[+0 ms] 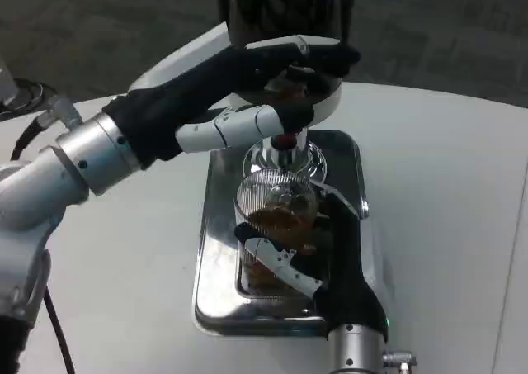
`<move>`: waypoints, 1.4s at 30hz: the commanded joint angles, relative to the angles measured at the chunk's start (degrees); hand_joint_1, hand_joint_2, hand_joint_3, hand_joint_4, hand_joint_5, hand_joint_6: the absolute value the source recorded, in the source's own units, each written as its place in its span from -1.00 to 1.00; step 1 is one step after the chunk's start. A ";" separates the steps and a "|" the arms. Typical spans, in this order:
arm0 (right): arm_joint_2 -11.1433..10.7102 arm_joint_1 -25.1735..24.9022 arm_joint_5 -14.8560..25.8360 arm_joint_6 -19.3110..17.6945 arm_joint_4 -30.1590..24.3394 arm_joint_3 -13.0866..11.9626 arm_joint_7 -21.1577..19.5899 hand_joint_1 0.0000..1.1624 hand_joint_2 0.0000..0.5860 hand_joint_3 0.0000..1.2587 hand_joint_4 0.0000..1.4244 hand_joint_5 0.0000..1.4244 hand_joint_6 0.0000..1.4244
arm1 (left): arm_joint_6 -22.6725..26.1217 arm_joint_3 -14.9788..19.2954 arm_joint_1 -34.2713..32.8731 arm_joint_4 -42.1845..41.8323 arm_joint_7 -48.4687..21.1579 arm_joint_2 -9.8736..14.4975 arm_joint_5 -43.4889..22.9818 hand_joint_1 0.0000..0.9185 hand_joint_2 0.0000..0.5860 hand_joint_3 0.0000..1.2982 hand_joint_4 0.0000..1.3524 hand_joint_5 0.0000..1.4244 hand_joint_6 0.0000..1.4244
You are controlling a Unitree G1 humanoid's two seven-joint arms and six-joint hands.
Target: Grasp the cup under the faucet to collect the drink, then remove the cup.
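While the pour was on: both robot hands were busy at the dispenser, one up top, one at the cup.
Left robot hand (pixel 285 81): lay over the dispenser head (pixel 318 101), fingers draped across the top near the faucet (pixel 283 139); looked like it was pressing the tap. Whether it was closed round a lever couldn't be made out, too dark.
Right robot hand (pixel 309 246): came up from the bottom edge, fingers wrapped round the cup, gripping it.
Cup (pixel 276 205): clear ribbed glass, upright, directly under the faucet, above the metal drip tray (pixel 216 295). Amber drink showed in it, roughly part full; exact level hard to read through the ribs and the fingers.
Tray: sat on the white surface (pixel 445 225), dispenser body at its far end.
Stage (my read): filling underway, cup not yet removed.
Risk 1: overfill. If the left kept pressing too long, drink would spill over the rim onto fingers and tray.
Risk 2: pulling the cup away w/ tap not released, so the stream would hit the tray.
Risk 3: slip. Ribbed glass plus wet fingers; a loose grip could tilt or drop the cup on withdrawal.
Risk 4: rim knocking the faucet if lifted rather than drawn back low, given the faucet sat just above it.
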 commanded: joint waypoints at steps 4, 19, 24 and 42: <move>4.77 2.04 0.58 -1.02 -0.43 -0.75 -1.41 0.31 -0.25 0.01 -0.04 -0.02 -0.17 | -0.67 1.35 0.86 -0.91 0.30 -0.11 -1.73 -1.00 -0.67 -0.60 -0.64 -0.57 -0.41; 2.70 6.62 0.44 -1.00 -6.04 -0.82 0.81 0.33 -0.29 0.17 0.12 0.19 0.08 | 0.08 1.73 1.76 -1.98 0.67 -0.37 -2.14 -1.00 -0.65 -0.57 -0.59 -0.54 -0.38; 1.97 7.50 0.04 -1.30 -7.92 -0.38 1.56 0.32 -0.29 0.19 0.14 0.22 0.11 | 0.34 1.85 2.16 -2.60 0.93 -0.56 -2.15 -1.00 -0.65 -0.56 -0.59 -0.53 -0.37; -1.05 14.45 0.19 -0.86 -18.29 -2.64 5.74 0.32 -0.30 0.21 0.16 0.26 0.16 | 1.33 3.09 4.10 -5.26 1.53 -0.18 -2.77 -1.00 -0.66 -0.55 -0.57 -0.53 -0.36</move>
